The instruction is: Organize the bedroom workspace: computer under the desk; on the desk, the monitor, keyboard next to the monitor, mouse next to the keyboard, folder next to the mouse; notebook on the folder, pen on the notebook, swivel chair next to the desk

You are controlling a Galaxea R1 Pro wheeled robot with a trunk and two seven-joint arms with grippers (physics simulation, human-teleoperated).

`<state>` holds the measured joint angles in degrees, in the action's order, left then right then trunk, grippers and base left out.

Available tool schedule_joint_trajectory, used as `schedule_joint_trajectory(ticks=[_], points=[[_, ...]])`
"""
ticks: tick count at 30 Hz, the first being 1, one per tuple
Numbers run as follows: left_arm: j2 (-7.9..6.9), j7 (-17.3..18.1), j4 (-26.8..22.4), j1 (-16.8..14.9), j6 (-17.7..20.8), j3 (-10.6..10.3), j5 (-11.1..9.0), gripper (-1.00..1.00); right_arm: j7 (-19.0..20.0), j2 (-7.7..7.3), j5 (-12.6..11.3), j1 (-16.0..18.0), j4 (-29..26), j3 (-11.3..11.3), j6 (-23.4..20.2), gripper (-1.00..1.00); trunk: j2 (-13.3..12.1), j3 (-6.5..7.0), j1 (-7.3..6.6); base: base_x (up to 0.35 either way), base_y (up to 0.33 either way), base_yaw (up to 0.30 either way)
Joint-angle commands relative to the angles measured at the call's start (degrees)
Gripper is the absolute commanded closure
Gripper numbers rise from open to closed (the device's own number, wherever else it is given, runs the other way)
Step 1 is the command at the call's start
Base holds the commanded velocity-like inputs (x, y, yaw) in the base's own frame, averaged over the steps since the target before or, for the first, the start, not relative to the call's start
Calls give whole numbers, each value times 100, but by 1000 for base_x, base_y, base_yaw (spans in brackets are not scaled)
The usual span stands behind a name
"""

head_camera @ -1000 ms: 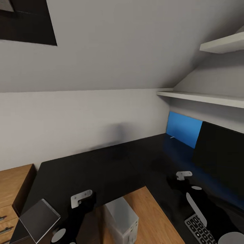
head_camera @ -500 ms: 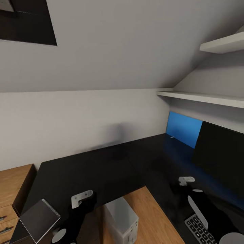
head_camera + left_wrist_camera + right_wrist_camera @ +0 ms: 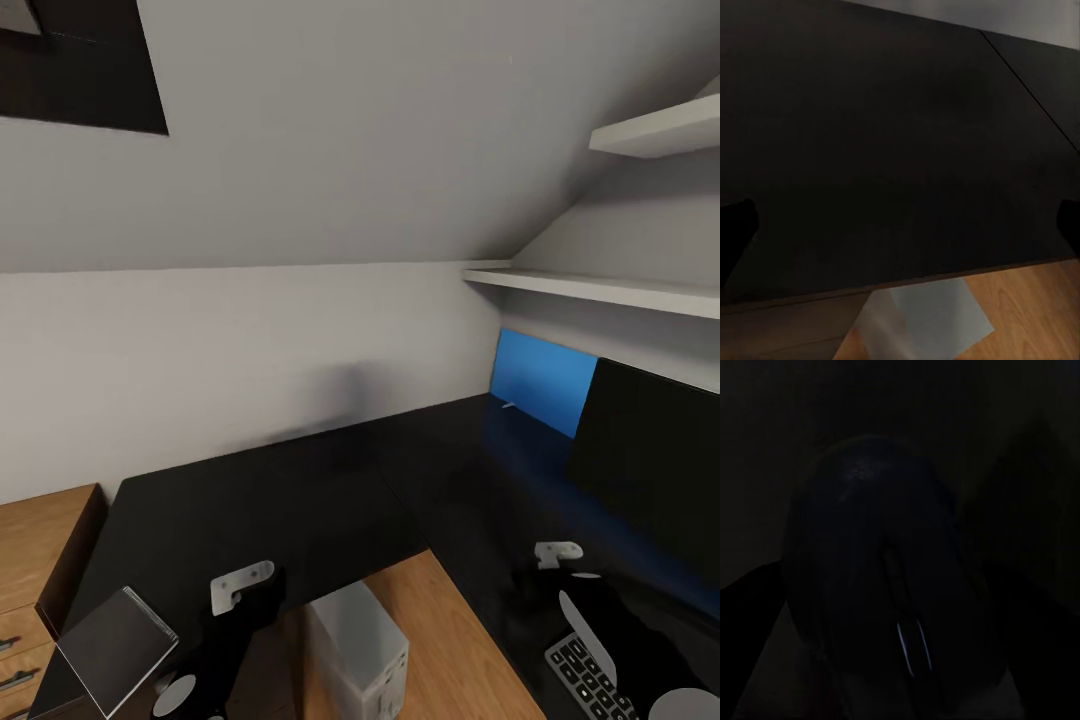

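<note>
Though the right wrist view is very dark, the mouse (image 3: 881, 585) seems to sit between the fingers of the right gripper (image 3: 881, 675), apparently grasped above the desk (image 3: 300, 500).

Over the last second the right gripper (image 3: 548, 572) has come back across the black desk (image 3: 300, 500), drawing toward the robot and the keyboard (image 3: 590, 675) and away from the blue panel at the wall. In the right wrist view the mouse (image 3: 881, 585) sits between its fingers.
</note>
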<state>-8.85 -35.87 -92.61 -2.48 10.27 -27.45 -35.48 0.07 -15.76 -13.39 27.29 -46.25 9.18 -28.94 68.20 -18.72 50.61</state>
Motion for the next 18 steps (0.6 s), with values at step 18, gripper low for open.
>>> schedule_joint_trajectory(ticks=[18], points=[[-6,-37,-11,-7,28,-15,-22,-100,-7,-6,240,5,11,17,-24,100,5,-7,0,-37,0,0]])
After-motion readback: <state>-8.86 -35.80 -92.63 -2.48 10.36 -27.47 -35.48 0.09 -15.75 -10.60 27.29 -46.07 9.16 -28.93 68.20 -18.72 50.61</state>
